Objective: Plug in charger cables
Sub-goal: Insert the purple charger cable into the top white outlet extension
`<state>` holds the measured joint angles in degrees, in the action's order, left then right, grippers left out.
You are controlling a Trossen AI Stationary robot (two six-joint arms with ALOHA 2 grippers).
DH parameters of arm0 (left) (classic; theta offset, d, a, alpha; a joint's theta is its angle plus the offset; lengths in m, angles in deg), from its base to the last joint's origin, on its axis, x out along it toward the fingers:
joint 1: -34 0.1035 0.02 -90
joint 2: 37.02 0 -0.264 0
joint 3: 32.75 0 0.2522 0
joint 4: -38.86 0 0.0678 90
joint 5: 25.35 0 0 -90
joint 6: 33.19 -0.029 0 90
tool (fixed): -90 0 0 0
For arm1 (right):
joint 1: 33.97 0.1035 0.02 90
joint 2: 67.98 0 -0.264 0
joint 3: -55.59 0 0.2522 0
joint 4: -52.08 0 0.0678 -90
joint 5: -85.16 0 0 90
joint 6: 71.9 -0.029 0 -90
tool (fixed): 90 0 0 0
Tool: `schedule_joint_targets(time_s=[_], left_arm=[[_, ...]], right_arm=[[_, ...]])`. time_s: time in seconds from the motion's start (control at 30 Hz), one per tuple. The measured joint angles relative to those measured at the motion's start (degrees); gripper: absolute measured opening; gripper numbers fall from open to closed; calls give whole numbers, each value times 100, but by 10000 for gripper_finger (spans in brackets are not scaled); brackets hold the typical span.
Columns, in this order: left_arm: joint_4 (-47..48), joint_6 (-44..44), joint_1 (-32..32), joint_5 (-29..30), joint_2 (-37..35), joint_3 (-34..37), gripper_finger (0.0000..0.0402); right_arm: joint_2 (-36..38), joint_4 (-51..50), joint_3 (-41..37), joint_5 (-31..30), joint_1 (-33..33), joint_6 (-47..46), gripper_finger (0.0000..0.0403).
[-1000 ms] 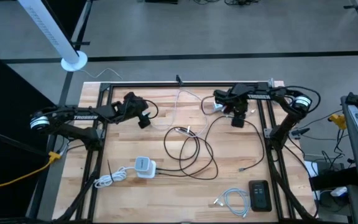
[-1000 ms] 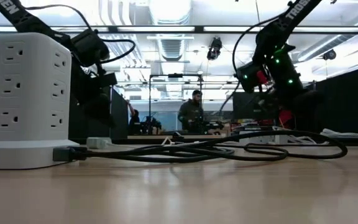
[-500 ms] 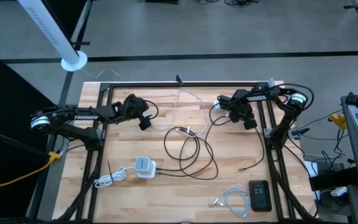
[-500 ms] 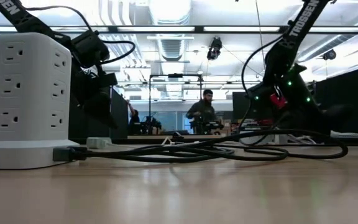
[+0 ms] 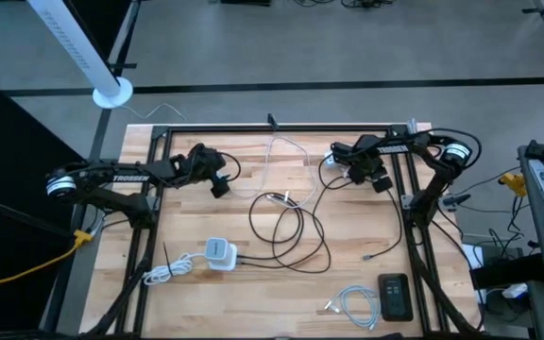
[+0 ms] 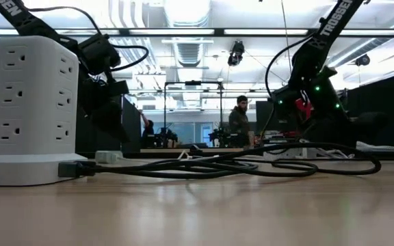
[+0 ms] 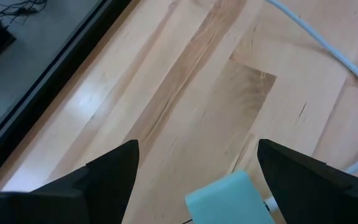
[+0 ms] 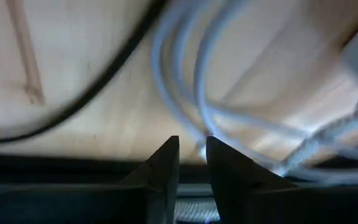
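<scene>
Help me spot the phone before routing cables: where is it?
In the high view the phone lies at the table's front right corner, beside a coiled white cable.

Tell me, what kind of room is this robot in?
Probably a big robot lab or workshop. The wooden table sits inside a black metal frame on a bare grey floor. Beyond it run long ceiling lights, more equipment stands around, and a person walks past.
</scene>
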<state>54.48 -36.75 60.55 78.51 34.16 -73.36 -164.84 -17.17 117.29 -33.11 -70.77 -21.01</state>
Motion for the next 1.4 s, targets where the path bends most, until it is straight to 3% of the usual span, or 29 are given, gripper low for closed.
schedule_joint_targets(time_s=[0.13,0.4,0.57,0.77,0.9,1.1,1.4], left_arm=[[-2,79,0,1,0,0,314],[90,112,0,-4,0,0,314],[73,112,0,-5,0,0,314],[54,174,0,-5,0,0,314],[45,200,0,-5,0,0,314],[37,200,0,-8,0,0,314],[-85,202,0,-9,0,0,314]], right_arm=[[2,328,-14,411,0,513,85],[-18,55,-26,294,-9,409,111],[117,-151,-26,105,-11,157,114],[144,-248,-103,494,-11,361,103],[148,120,-270,497,-11,649,96],[151,238,-252,-43,-11,614,96],[153,654,-276,186,-76,1176,114]])
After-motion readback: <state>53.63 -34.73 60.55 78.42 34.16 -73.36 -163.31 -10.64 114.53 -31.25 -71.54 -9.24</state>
